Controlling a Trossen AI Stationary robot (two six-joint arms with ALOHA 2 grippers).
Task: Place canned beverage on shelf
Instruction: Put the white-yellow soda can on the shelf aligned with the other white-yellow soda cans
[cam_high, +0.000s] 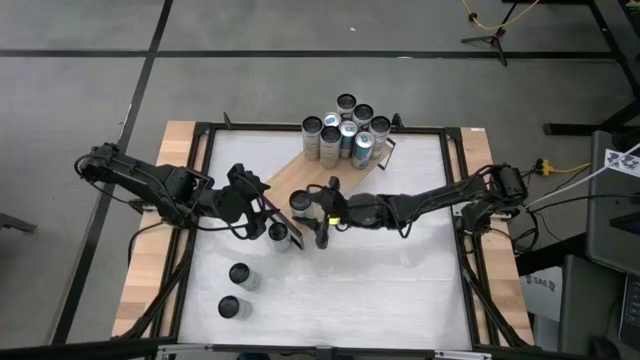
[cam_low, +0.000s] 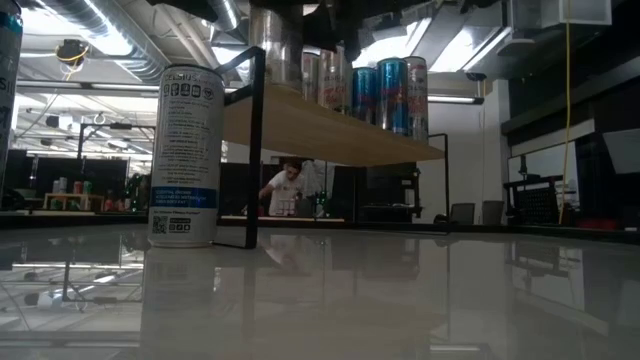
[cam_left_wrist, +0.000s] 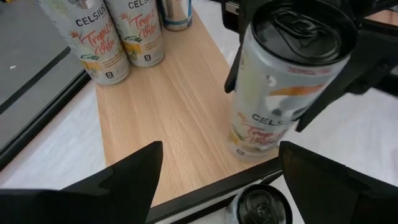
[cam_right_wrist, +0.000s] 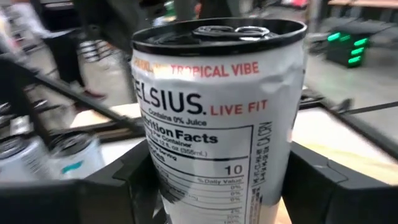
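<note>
Right wrist view shows your right tool (cam_right_wrist: 214, 180) clasped around a white Celsius can (cam_right_wrist: 214, 118), one dark finger on each side of its body. From the left wrist view that can (cam_left_wrist: 283, 81) stands on the near end of the shelf (cam_left_wrist: 177, 99), close to the black frame edge, with the board's wood bare around it. In the high view the right tool (cam_high: 305, 207) sits at the shelf's (cam_high: 300, 172) lower-left end, and the left tool (cam_high: 262, 210) hovers just beside it with its fingers spread and nothing in them.

Judging from this, you are either setting the can down or taking it up. Keep it upright, and if you release, open only when the base is flat on the wood.

Watch the left tool: it is close enough to be clipped as you move. A cluster of cans (cam_high: 345, 128) fills the far end of the shelf. One can (cam_high: 280, 233) stands on the white worktop (cam_high: 390, 290) right by the frame, and two more cans (cam_high: 234, 290) stand nearer the front.
</note>
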